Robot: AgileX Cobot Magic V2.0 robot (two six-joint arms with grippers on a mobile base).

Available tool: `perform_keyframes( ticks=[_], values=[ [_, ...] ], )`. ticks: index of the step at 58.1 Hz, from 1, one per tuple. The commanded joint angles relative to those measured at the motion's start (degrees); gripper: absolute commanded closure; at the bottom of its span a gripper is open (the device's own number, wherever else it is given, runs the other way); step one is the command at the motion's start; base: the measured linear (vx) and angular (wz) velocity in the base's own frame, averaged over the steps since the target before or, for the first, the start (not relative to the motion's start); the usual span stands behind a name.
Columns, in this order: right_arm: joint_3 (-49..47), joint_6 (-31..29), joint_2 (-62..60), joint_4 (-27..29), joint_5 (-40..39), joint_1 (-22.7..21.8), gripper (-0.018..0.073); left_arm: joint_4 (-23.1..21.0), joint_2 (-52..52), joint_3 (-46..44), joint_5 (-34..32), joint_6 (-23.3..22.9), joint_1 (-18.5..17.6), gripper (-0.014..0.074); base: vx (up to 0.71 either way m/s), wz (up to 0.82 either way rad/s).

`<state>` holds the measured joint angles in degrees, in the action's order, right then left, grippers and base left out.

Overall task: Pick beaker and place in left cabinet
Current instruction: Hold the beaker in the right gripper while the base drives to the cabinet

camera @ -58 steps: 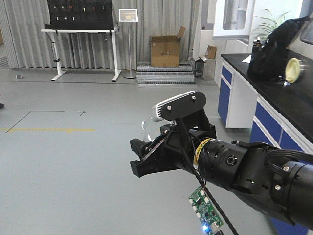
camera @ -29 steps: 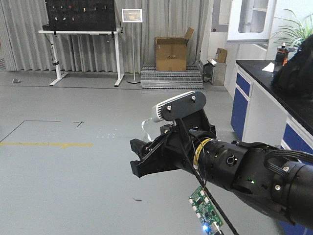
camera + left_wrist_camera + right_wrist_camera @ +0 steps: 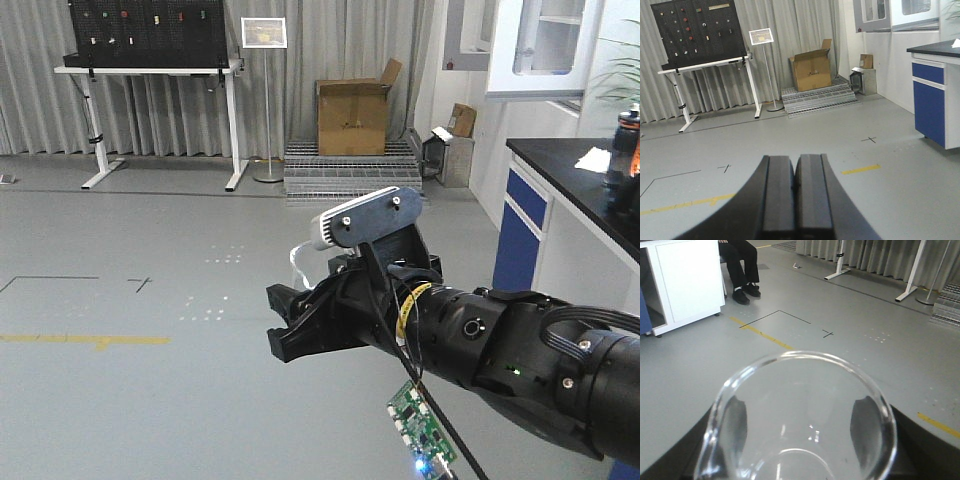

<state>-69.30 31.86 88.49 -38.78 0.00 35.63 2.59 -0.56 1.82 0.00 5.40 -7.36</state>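
Observation:
My right gripper (image 3: pixel 285 318) is shut on the beaker (image 3: pixel 298 262), a small clear glass one that sticks up between the black fingers, held in mid-air above the grey floor. In the right wrist view the beaker's round rim (image 3: pixel 805 356) with its spout at the lower left fills the lower frame, and the gripper (image 3: pixel 800 417) has a dark finger on each side of the glass. My left gripper (image 3: pixel 795 159) is shut and empty, its pads pressed together; it does not show in the front view. A wall cabinet is in view at the upper right.
A black-topped counter with blue doors (image 3: pixel 560 190) runs along the right. A cardboard box (image 3: pixel 352 115) on metal steps and a pegboard table (image 3: pixel 150 60) stand ahead by the curtain. A white cupboard (image 3: pixel 685 280) and a seated person's legs (image 3: pixel 742 270) are to the left.
The room has shifted in the front view: the box and the table have grown and the counter has slid to the right. The right arm holds the same pose with the beaker.

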Motion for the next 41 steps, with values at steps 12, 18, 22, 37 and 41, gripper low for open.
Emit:
perform_keyframes(
  ticks=[12, 18, 22, 37, 41],
  values=[
    [-2.2, -0.2, -2.6, -0.3, -3.7, -0.1, 0.0561, -0.2, -1.1, 0.9, -4.3, -0.2, 0.0, 0.0595, 0.7, 0.01],
    [-2.2, -0.2, -2.6, -0.3, -3.7, -0.1, 0.0562, -0.2, -1.1, 0.9, -4.3, -0.2, 0.0, 0.0595, 0.71, 0.02],
    [-2.2, -0.2, -2.6, -0.3, -3.7, -0.1, 0.0561, -0.2, -1.1, 0.9, -4.3, -0.2, 0.0, 0.0595, 0.71, 0.02],
    [-2.1, -0.2, -2.6, -0.3, -3.6, -0.1, 0.0561, -0.2, -1.1, 0.9, -4.3, -0.2, 0.0, 0.0595, 0.72, 0.01],
    [-2.1, -0.2, -2.6, -0.3, -3.6, -0.1, 0.0561, -0.2, -1.1, 0.9, -4.3, -0.2, 0.0, 0.0595, 0.71, 0.01]
  ],
)
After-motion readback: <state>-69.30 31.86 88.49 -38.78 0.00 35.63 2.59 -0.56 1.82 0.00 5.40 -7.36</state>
